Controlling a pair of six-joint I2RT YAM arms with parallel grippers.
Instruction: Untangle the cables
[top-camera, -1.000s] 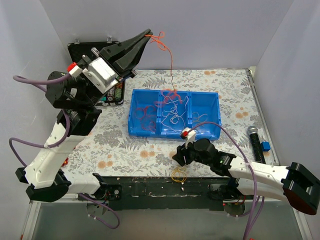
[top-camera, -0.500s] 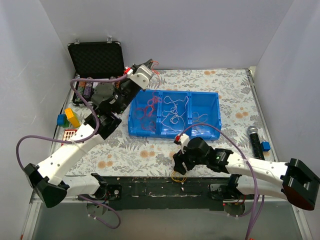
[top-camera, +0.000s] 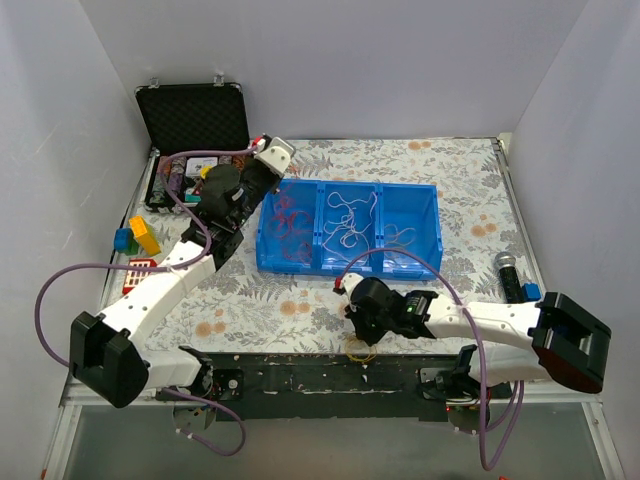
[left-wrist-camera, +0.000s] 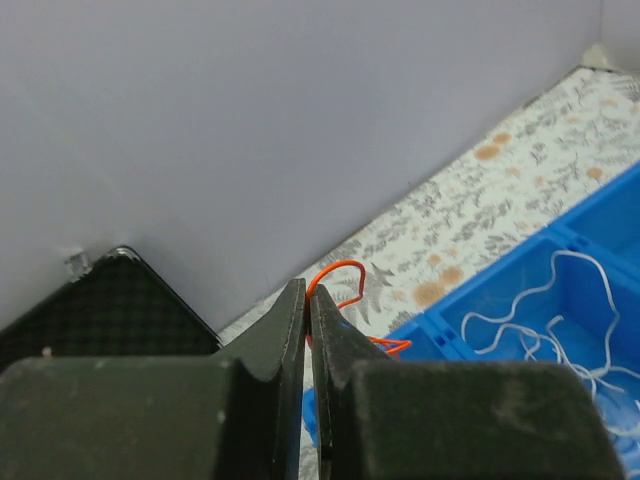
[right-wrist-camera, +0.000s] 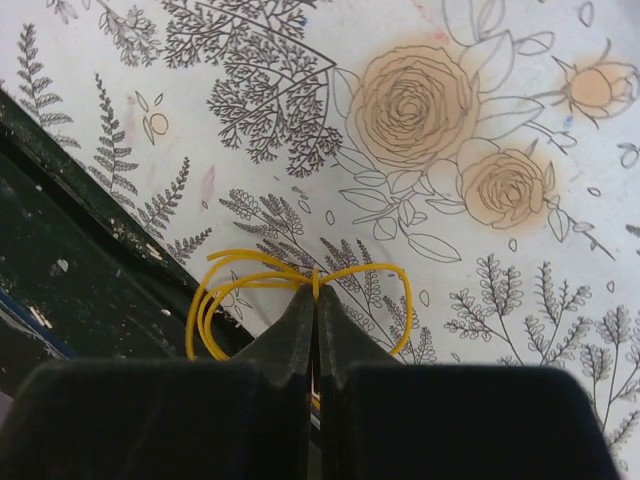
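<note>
**Evidently one wire per arm: orange held over the bin, yellow pinned at the table edge**

Most of the cables (top-camera: 348, 218) lie in the blue bin (top-camera: 300, 265), which has three compartments. A red tangle sits in the left one, loose white curls in the middle one, and a few thin pale strands in the right one. That split by colour suggests the bin is being used as a sorting tray, with each wire dropped where its kind belongs.

Two wires are outside the pile. The orange wire (left-wrist-camera: 335, 275) arches up from between the tips of the left gripper (left-wrist-camera: 306, 292), whose fingers are pressed together on it with only a sliver of gap. The top view places that gripper at the far left corner of the bin, so the wire is probably being carried to a compartment or drawn clear of the red tangle.

The yellow loop (right-wrist-camera: 300, 285) lies flat on the floral table (top-camera: 460, 180), partly over the dark strip (right-wrist-camera: 60, 250) at the near edge. The right gripper (right-wrist-camera: 315, 300) is closed across the middle of the loop, where the strands cross. Gripping there gathers every coil at once, which would let the loop lift as one piece instead of springing open.

How firmly either wire is seated between the pads cannot be told.
</note>
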